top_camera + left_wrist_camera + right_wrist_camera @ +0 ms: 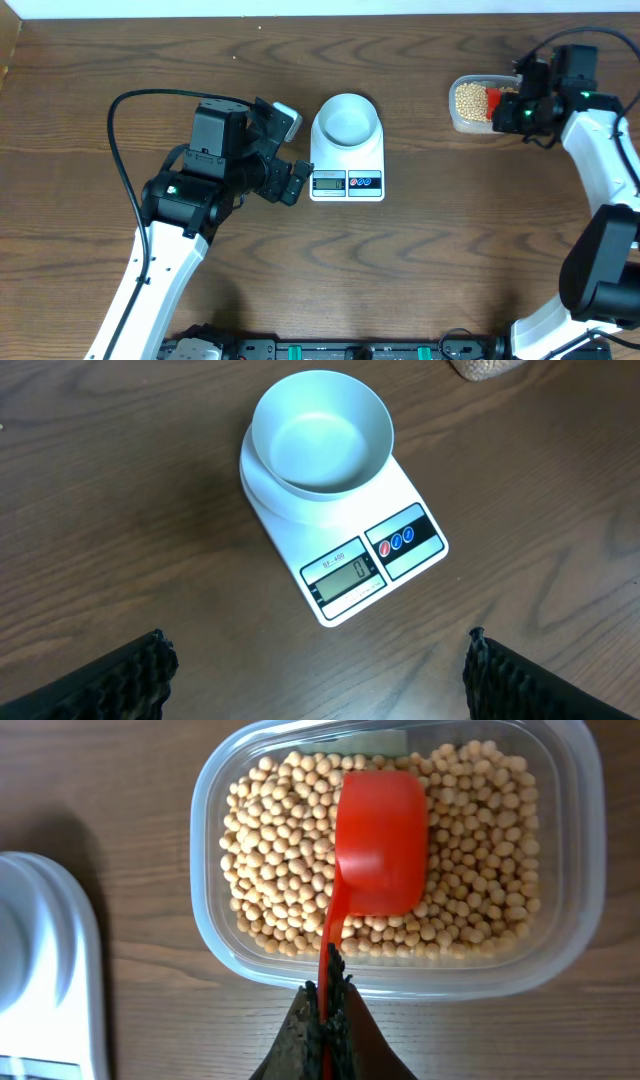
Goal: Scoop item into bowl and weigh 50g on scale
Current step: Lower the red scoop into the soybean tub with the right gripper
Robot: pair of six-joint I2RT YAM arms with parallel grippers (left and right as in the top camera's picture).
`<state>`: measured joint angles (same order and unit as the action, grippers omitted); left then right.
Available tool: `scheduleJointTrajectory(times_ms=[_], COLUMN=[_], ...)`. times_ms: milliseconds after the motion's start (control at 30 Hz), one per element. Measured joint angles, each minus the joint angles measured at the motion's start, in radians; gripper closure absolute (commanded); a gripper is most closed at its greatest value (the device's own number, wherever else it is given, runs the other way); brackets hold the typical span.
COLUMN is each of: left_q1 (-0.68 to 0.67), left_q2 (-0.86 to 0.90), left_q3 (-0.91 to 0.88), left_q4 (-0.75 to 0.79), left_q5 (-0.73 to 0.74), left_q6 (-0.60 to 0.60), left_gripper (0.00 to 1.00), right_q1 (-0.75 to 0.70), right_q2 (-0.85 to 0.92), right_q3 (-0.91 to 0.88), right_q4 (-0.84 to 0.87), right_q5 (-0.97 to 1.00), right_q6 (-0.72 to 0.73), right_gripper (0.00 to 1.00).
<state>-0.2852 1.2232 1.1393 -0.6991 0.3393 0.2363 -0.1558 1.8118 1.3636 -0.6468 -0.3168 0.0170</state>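
Directly beyond right claw: scoop, beans.

"0" on scale LCD

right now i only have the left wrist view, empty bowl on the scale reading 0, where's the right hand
observer: The right hand is at the edge of the clear tub, shut on the handle of the red scoop.
operator: any beans in the scoop yet
observer: None show on it; its cup rests on top of the beans in the tub.
operator: tub close to the scale
observer: Overhead, the tub sits apart from the scale, on the right arm's side, with bare table between.
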Motion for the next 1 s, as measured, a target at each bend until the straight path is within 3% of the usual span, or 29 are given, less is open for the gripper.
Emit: scheduleJointTrajectory(times_ms=[400, 1000], left_q1=[0.000, 0.000], left_q2=[0.000, 0.000], left_q3=[0.000, 0.000], left_q4=[0.000, 0.000], left_q5=[0.000, 0.000], left_q6=[0.000, 0.000], left_gripper=[0.06, 0.06], right_q1=[-0.148, -0.152], right_q2=[0.012, 0.100], right_q3=[-0.002, -0.013], right_q4=[-0.048, -0.002], right_q5=[-0.210, -0.327], right_q6=[0.065, 0.110], right_gripper=[0.99, 0.99])
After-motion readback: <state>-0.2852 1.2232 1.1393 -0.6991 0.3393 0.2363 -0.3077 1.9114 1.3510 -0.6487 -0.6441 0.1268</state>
